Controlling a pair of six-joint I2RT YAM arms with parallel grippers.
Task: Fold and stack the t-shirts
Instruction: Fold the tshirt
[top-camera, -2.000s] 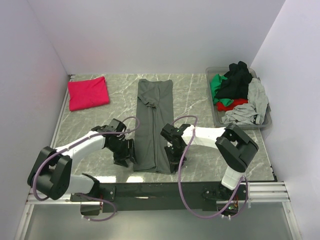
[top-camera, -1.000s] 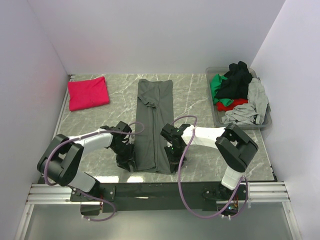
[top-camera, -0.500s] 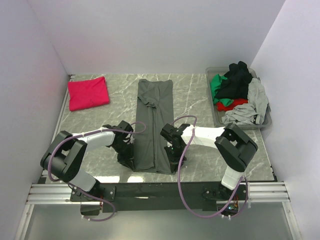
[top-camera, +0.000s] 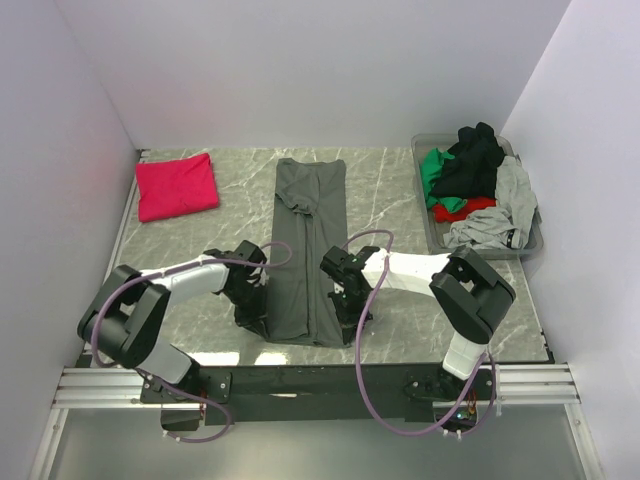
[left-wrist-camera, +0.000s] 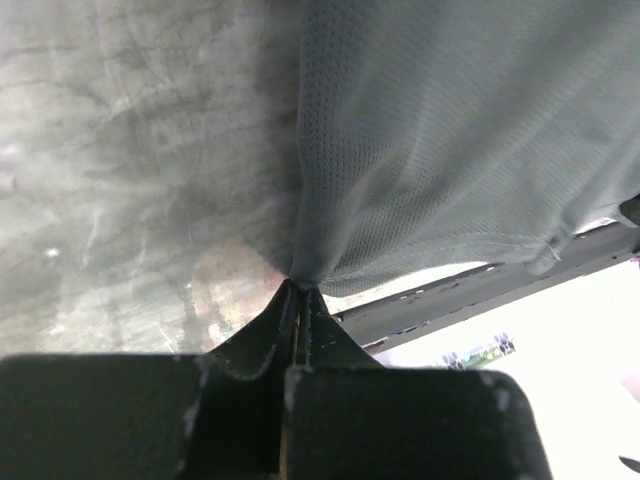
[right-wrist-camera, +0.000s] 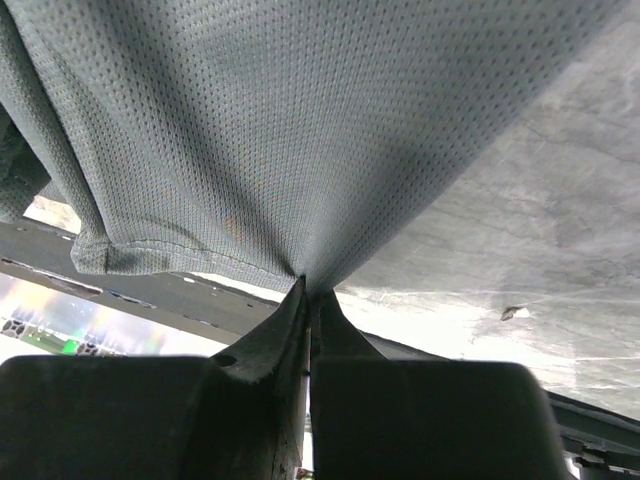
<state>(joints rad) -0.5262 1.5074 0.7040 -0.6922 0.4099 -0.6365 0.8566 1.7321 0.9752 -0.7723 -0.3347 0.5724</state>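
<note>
So, at the far left of the bench (top-camera: 400, 200) a red shirt (top-camera: 177, 186) lies folded, well apart from the work. The risk to it is a later one: a sloppy bundle set on top would skew the stack. Next comes the left end effector (left-wrist-camera: 297, 290), its jaws pressed together on a small pucker of cloth at the left edge of the grey shirt (top-camera: 308, 230), near the hem. That shirt lies as a long narrow strip down the middle of the bench, collar end far, hem end near the arms. The bite looks thin (a mere pinch of mesh, from the wrist view), so the cloth could slide out once its weight comes on in a lift. I cannot tell whether the jaws hold every layer; if only the top one is caught, the strip would open out as it is raised. On the right edge the right end effector (right-wrist-camera: 306, 285) is closed the same way on a like pinch, with the same hazards. Should one arm rise or travel faster than the other, the fold would land crooked. The hem also sits close to the bench's near edge, where a low drag could pull it over. Farthest right, the tub (top-camera: 433, 240) holds a pile (top-camera: 478, 165) of loose shirts.
</note>
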